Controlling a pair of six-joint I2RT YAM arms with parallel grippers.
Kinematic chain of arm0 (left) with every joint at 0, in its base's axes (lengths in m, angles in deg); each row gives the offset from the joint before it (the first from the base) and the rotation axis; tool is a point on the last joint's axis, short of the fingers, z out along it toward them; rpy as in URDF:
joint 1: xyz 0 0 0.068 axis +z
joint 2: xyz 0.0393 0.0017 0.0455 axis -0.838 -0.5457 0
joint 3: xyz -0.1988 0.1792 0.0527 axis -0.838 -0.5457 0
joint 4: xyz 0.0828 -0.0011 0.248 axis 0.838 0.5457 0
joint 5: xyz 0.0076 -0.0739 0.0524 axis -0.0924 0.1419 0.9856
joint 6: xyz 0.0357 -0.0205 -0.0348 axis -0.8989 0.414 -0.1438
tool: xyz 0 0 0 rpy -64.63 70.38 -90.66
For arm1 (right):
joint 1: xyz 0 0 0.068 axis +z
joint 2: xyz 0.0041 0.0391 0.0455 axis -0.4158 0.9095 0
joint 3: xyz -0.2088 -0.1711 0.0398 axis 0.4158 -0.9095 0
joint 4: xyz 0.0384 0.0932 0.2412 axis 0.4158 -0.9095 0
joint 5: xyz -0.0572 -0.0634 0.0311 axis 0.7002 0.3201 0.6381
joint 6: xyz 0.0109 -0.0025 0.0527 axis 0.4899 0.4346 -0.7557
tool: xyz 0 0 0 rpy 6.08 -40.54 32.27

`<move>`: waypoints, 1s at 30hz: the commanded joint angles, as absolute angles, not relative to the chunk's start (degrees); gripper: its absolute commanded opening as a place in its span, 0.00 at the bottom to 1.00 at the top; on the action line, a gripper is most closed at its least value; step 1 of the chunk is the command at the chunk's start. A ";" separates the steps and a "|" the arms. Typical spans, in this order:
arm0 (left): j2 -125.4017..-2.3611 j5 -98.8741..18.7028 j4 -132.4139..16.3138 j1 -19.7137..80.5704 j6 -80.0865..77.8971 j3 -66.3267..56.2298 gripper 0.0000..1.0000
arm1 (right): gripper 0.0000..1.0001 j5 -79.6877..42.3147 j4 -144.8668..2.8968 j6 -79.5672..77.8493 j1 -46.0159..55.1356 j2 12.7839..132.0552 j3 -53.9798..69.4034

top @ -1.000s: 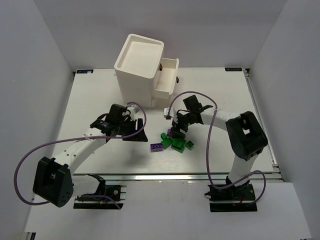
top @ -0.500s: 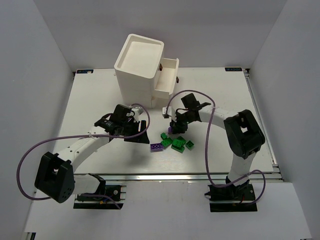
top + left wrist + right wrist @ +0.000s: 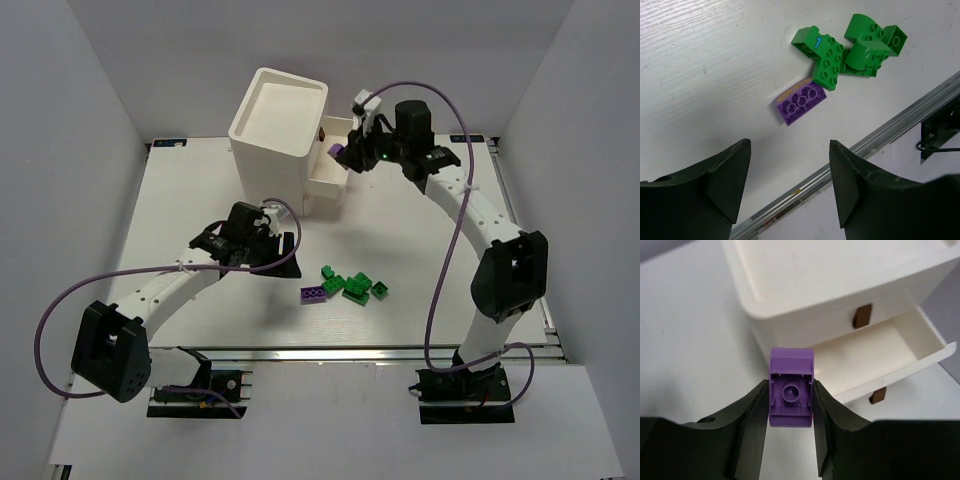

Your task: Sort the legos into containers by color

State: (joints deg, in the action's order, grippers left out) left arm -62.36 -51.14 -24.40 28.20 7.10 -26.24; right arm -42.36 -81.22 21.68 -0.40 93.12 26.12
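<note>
White table, walled on three sides. White drawer cabinet stands at the far middle of it. Top drawer is pushed in, brown knob showing. The open drawer just below it is pulled out toward the right side, inside looks bare from the wrist view, with its own knob on the front.

Right arm stretches far across to the cabinet. Left arm lies low over the table's near left, well short of the cabinet.

Right gripper is at the open drawer, jaws closed tight on a purple brick, one finger on each side, hollow underside facing the camera. Overhead, that brick sits right over the drawer's tray, off the table. Whether it touches the drawer rim, cannot tell.

Left gripper has its jaws spread wide with nothing between them, hovering above the table just left of the pile.

Remaining legos lie loose on the near middle of the table: a cluster of green bricks touching each other, one of them marked with a light blue "1". A flat purple brick lies just beside the cluster's left end, hollow underside up, touching or nearly touching the closest green one. The metal rail at the table's near edge runs past them.
</note>
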 commanded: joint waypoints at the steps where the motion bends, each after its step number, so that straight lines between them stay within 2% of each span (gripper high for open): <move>1: -62.13 -50.46 -24.92 27.92 6.31 -24.04 0.74 | 0.00 -34.79 -74.89 6.40 0.22 97.84 29.89; 6: -62.39 -50.54 -24.57 27.92 6.14 -23.25 0.75 | 0.01 -29.68 -74.17 2.18 0.83 106.63 37.71; 7: -62.65 -50.55 -24.31 27.92 5.96 -22.90 0.76 | 0.11 -29.59 -74.17 1.83 0.83 107.87 40.07; 12: -63.88 -52.21 -22.90 27.31 3.59 -21.50 0.79 | 0.36 -29.68 -74.17 2.79 0.31 111.39 42.99; 15: -65.72 -53.53 -22.64 26.17 1.75 -20.62 0.80 | 0.44 -30.64 -74.61 3.41 -0.04 111.57 43.35; 16: -66.08 -53.71 -22.72 25.30 1.04 -20.53 0.80 | 0.51 -31.08 -74.70 3.41 -0.22 111.40 43.35; 17: -66.43 -54.14 -23.16 24.50 -0.36 -20.44 0.80 | 0.54 -32.22 -74.78 3.41 -0.31 111.22 43.35; 19: -67.22 -54.24 -23.43 23.63 -2.03 -20.53 0.80 | 0.71 -33.36 -74.96 3.41 -0.92 110.17 43.26; 21: -68.36 -54.67 -23.16 22.83 -5.11 -20.53 0.80 | 0.81 -35.56 -74.87 4.11 -1.27 108.42 42.12; 26: -70.74 -54.24 -21.93 20.37 -11.86 -19.65 0.80 | 0.84 -41.36 -74.26 3.24 -4.52 104.55 39.14; 30: -72.49 -53.36 -24.04 17.65 -16.89 -20.00 0.80 | 0.84 -45.58 -72.15 3.93 -7.42 99.46 32.03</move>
